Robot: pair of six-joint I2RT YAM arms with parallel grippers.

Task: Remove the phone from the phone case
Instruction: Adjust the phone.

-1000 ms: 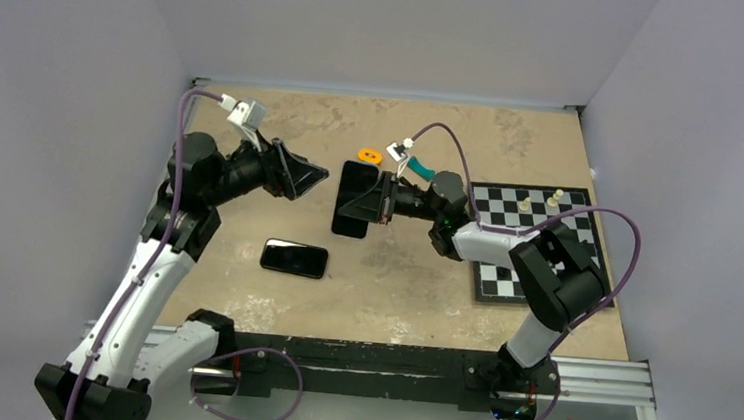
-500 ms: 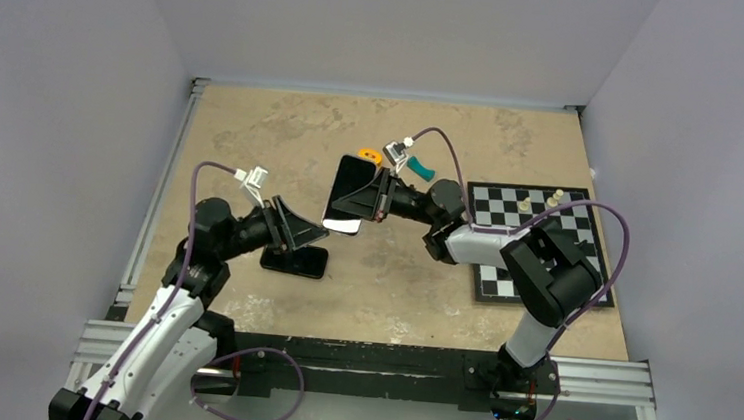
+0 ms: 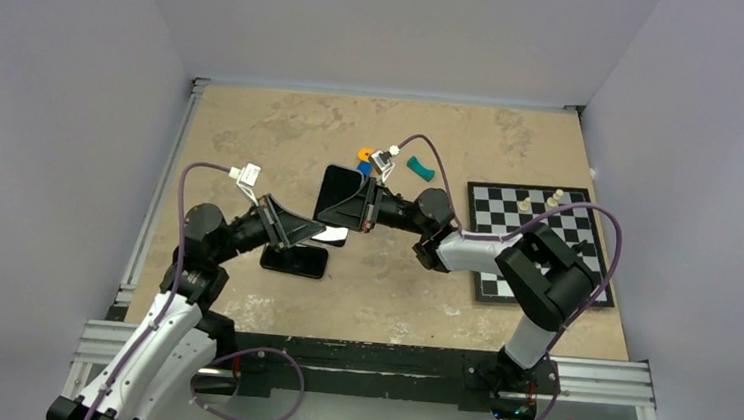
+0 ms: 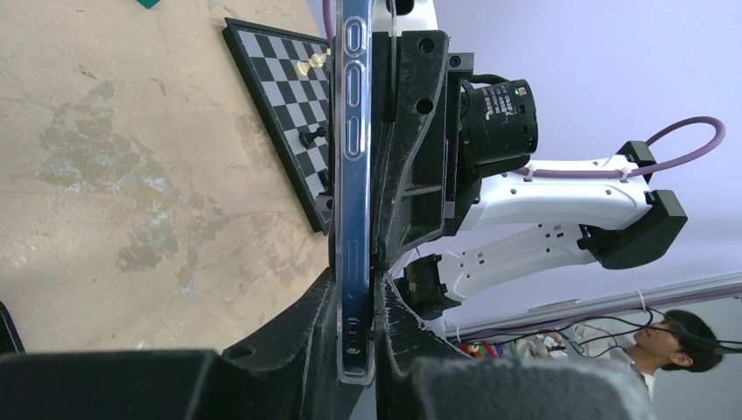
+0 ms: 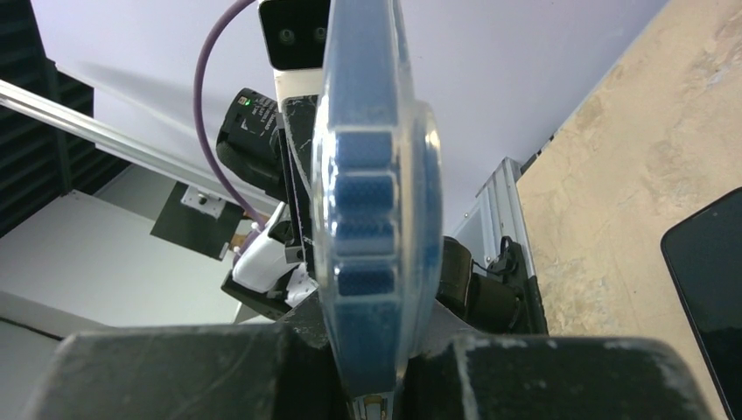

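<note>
Left gripper [image 4: 355,302]: pinching the case [image 4: 353,157] at its lower edge.
Right gripper [image 3: 360,209]: clamped across the cased phone [image 3: 336,191], held flat above the table [image 3: 254,131].
Advice: right holds firm; left peels one corner off, slowly, since it could slip.

No word, brand, number or sign can be read in any view; the only lettering is fine white print on the barrel of the camera lens [image 4: 493,109] on each arm's wrist, seen from the other wrist, and it is too small to make out
</note>
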